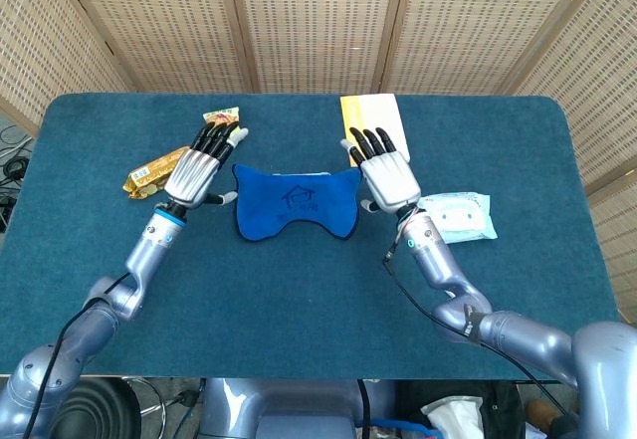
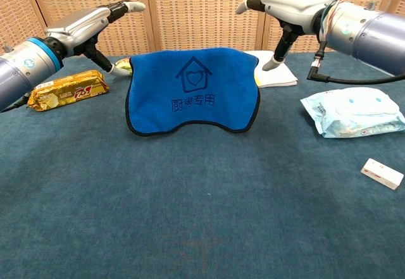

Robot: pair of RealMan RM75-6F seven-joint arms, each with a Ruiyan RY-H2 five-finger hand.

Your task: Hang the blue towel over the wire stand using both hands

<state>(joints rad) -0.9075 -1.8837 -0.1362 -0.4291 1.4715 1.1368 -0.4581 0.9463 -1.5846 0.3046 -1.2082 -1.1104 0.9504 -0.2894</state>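
The blue towel [image 1: 295, 202] [image 2: 193, 89], printed with a house and heart, drapes over the wire stand, which it hides in both views. Its front flap hangs down to the table in the chest view. My left hand [image 1: 197, 171] [image 2: 95, 23] hovers to the towel's left with fingers spread and nothing in it. Off the towel's right corner, my right hand [image 1: 386, 177] [image 2: 292, 2] is also spread, holding nothing and apart from the cloth.
A gold snack bar [image 1: 149, 172] [image 2: 68, 90] and a small green packet [image 1: 221, 115] lie at the left. A yellow-white booklet [image 1: 373, 115] [image 2: 276, 75] sits behind the right hand. A wet-wipes pack [image 1: 457, 216] [image 2: 354, 112] and a small white box [image 2: 382, 173] lie at the right.
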